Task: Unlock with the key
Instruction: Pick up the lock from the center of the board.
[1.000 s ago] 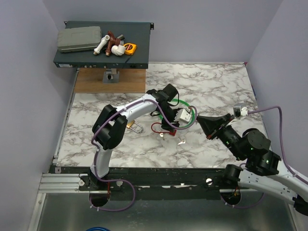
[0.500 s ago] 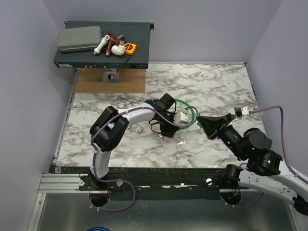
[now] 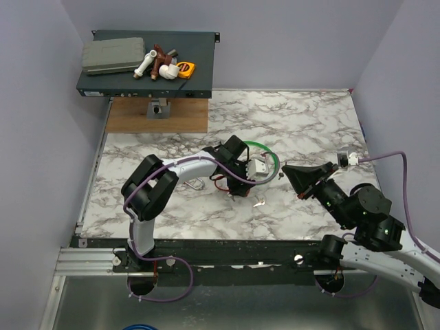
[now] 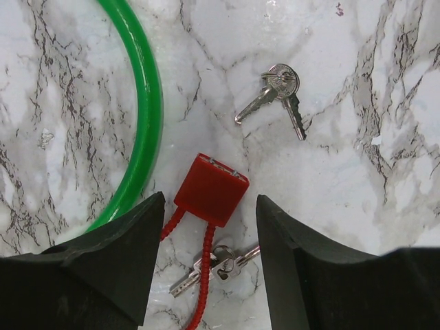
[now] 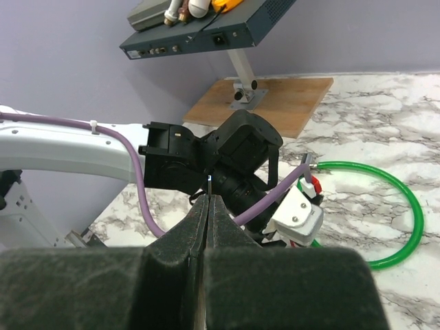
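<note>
my left gripper was about half open, jaws apart and hanging right over a small red lock with a red cable. the red body sat in the gap between the two black fingers. wasn't gripping anything, and i honestly couldn't tell if the tips were touching the marble table or just above it.

my right gripper was pressed fully together on the small key at its fingertips. it was up off the table and aimed across at my left wrist.

pose-wise, from the top camera my left arm had its elbow folded out to the left, forearm reaching right to mid-table and wrist tipped down. the right arm was bunched up on the right side.

another pair of keys was lying flat on the marble past my fingertips and off to the right, apart from the red lock. it was tiny and silvery, two on a little ring, splayed in a v. a second bunch of keys lay on the near side of the red lock, by the cable. a green hoop curved along the left, running down to my left finger.
</note>
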Robot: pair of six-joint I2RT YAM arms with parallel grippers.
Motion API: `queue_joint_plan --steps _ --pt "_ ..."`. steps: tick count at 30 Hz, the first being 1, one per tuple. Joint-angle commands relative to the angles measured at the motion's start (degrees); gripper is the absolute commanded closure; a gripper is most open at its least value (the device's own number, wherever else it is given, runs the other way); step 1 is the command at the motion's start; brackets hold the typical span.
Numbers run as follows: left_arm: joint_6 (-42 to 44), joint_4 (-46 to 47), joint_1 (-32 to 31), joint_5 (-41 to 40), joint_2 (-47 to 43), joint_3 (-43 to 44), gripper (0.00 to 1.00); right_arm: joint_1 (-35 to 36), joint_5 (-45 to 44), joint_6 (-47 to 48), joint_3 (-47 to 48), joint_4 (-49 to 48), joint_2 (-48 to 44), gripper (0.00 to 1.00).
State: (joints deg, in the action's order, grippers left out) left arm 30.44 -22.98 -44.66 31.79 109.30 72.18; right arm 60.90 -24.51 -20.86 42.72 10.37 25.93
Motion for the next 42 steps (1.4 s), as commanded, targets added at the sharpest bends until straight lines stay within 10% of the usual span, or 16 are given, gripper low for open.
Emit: queue_joint_plan --steps 1,13,23,42 --pt "5.1 -0.6 -0.9 0.0 0.1 -0.4 0.45 0.1 -0.6 1.2 1.4 1.5 -1.4 0.99" --pt "15.3 -2.3 -2.0 -0.7 0.5 -1.9 0.52 0.0 -1.6 2.7 3.6 3.8 -2.8 0.99" --pt "11.9 -2.6 -2.1 0.9 0.2 2.3 0.96 0.0 -1.1 3.1 4.6 5.2 -3.2 0.99" --pt "12.1 -15.6 2.4 9.1 -26.9 9.8 1.0 0.0 0.3 6.5 9.3 3.0 -1.4 0.99"
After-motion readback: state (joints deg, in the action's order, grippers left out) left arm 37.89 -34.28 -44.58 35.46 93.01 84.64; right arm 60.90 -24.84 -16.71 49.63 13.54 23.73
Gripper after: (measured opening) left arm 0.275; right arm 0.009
